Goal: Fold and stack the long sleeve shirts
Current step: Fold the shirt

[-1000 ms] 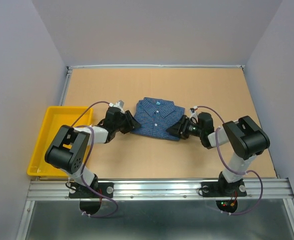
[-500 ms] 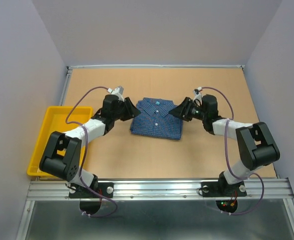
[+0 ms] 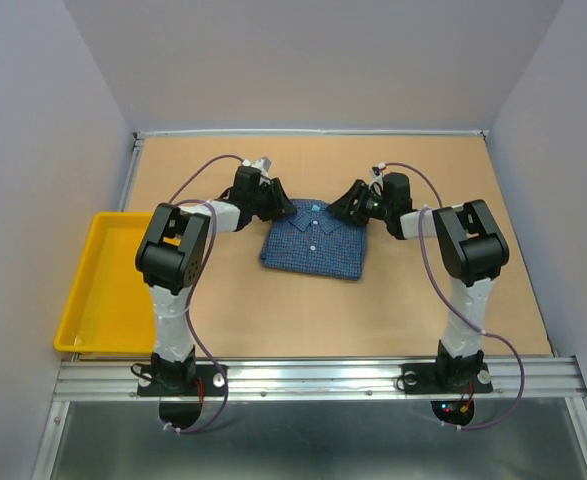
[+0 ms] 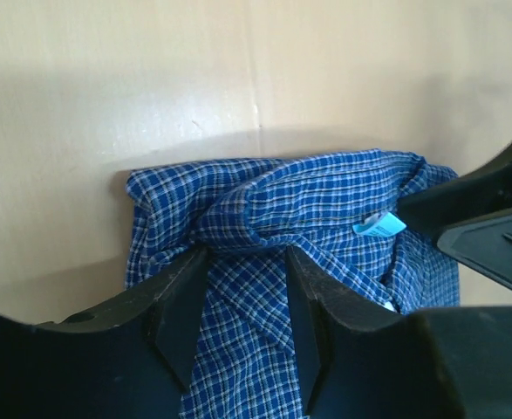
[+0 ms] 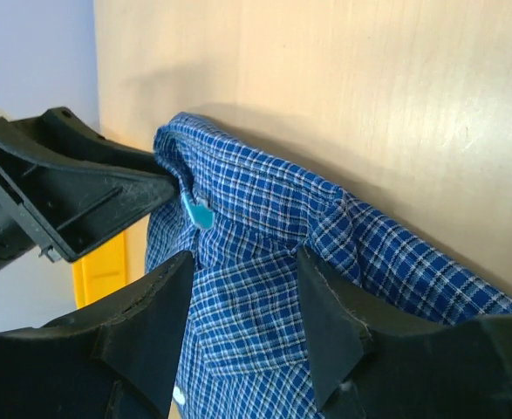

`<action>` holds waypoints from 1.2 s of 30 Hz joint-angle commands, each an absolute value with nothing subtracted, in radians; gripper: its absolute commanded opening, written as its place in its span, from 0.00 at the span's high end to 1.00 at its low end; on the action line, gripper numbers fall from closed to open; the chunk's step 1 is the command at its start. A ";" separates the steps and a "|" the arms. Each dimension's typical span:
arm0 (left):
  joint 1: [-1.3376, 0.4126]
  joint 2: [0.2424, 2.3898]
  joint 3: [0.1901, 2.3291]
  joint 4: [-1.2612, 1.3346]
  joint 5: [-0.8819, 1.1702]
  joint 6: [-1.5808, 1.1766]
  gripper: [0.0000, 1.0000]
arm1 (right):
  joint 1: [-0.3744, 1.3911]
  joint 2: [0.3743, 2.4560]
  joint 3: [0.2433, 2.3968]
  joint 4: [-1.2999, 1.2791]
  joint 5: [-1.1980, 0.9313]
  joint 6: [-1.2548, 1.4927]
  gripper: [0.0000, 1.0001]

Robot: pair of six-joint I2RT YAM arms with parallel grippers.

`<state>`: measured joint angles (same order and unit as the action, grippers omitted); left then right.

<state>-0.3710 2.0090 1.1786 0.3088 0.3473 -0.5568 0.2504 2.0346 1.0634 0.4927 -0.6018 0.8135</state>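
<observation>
Shirt (image 3: 313, 243), blue checked, folded into a compact rectangle and lying flat near the middle of the table (image 3: 423, 300). Its buttoned front faces up and its collar (image 3: 315, 212) points toward the far edge. A light blue label (image 4: 379, 224) shows inside the neck opening.

The left gripper (image 3: 276, 203) sits low at the far-left corner of the shirt, just beside the collar. The right gripper (image 3: 348, 208) sits at the far-right corner. The two face each other across the collar, each arm stretched well forward from its base.

In the left wrist view the jaws stand apart and released. Checked cloth fills the gap between them, with no fold pinched. The right gripper appears at the right edge of that view, close beyond the label. The right wrist view shows the same on its side: jaws parted, nothing grasped, cloth lying in the gap. Whether any fingertip presses on the fabric cannot be told.

A yellow tray (image 3: 93, 300) rests at the left edge of the table, well apart from the shirt.
</observation>
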 commanded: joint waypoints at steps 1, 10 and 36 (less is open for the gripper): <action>-0.368 1.970 1.204 0.290 0.377 -0.534 0.47 | 0.206 2.016 1.033 0.520 -0.561 0.790 0.43; -0.367 1.695 1.161 0.132 0.236 -0.448 0.43 | 0.163 1.723 0.997 0.206 -0.470 0.594 0.41; -0.342 2.111 1.559 -0.155 0.228 -0.341 0.47 | 0.164 1.836 1.095 0.051 -0.459 0.591 0.58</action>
<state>-0.3428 2.1120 1.5276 -0.1417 0.1944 -0.3519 0.1585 1.8263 1.0203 0.0360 -0.4366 0.6052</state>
